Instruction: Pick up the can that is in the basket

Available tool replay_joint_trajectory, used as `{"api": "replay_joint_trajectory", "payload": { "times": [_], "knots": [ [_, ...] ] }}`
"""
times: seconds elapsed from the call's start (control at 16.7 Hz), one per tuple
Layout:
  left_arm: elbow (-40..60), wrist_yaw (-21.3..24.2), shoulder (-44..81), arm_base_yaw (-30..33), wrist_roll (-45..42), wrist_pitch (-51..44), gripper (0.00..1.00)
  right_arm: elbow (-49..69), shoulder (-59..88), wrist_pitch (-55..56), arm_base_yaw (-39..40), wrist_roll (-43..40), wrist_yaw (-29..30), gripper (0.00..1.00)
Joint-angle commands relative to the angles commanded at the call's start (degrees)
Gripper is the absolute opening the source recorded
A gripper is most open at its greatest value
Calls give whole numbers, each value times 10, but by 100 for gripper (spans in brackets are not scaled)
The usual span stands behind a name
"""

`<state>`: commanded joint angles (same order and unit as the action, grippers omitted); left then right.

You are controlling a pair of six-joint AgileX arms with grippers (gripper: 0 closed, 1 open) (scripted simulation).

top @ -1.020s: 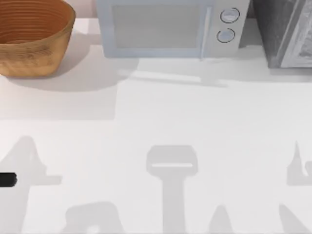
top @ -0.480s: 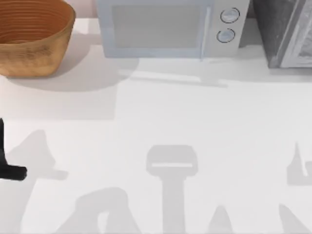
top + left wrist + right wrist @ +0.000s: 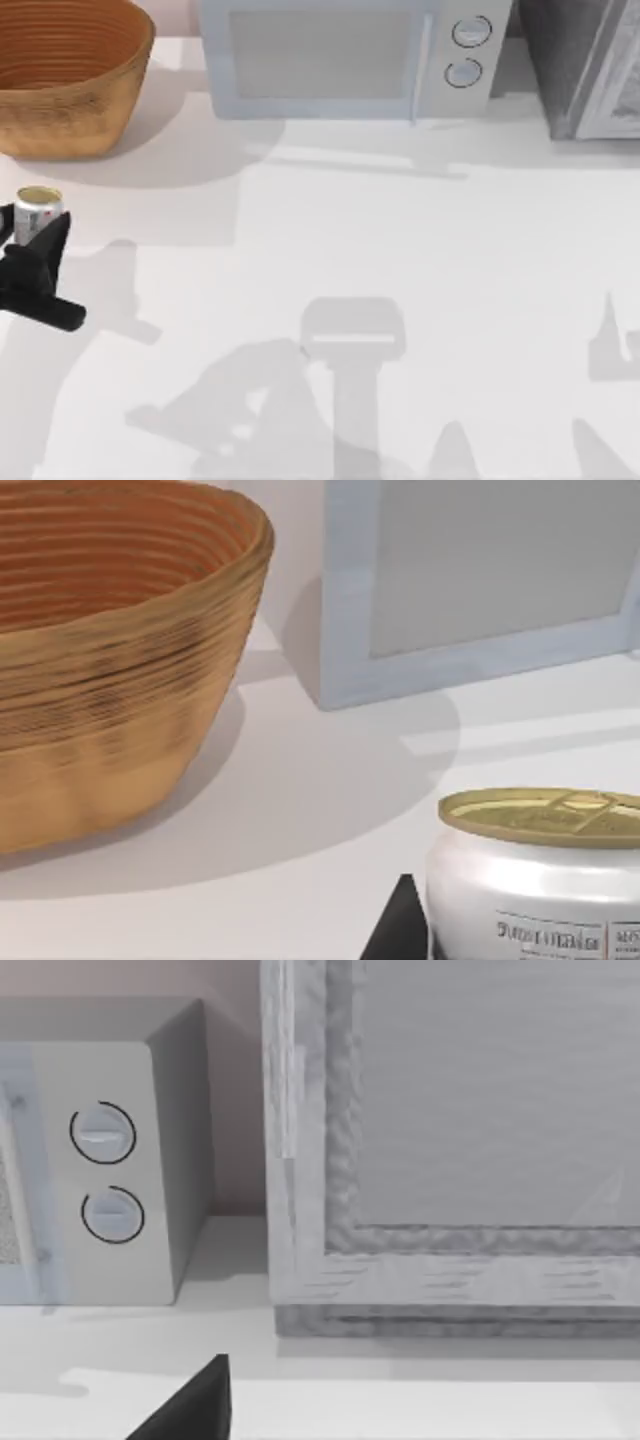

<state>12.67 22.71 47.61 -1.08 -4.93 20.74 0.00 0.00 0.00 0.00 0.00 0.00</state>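
The white table (image 3: 420, 260) spreads below me, with a pale microwave (image 3: 345, 60) at its twelve o'clock edge and a grey speckled cabinet (image 3: 585, 65) at about one o'clock. The basket (image 3: 65, 75), a large woven bowl of tan wicker with ribbed orange inside, sits at about ten o'clock; how much it holds I cannot tell, as its floor is cut off. The can (image 3: 38, 213) is not inside it: it is held upright outside the basket, near its wall on the side toward me, at nine o'clock. My left gripper (image 3: 28, 240) closes on the can's body, dark fingers against its sides, though the far finger is hidden and the arm is cut off at the table's left edge. I judge the can light, rigid and slick, thin-walled enough to dent, so the mid-body under the gold rim is the place to hold. Its label is too small to read. My right gripper (image 3: 190, 1410) shows one dark fingertip; I cannot tell its spread.
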Motion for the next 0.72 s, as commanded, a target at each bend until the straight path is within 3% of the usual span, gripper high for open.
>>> {"api": "replay_joint_trajectory", "payload": {
  "times": [0.72],
  "knots": [
    [124,183,354,22,-4,170,0,0,0,0,0,0,0,100]
  ]
}}
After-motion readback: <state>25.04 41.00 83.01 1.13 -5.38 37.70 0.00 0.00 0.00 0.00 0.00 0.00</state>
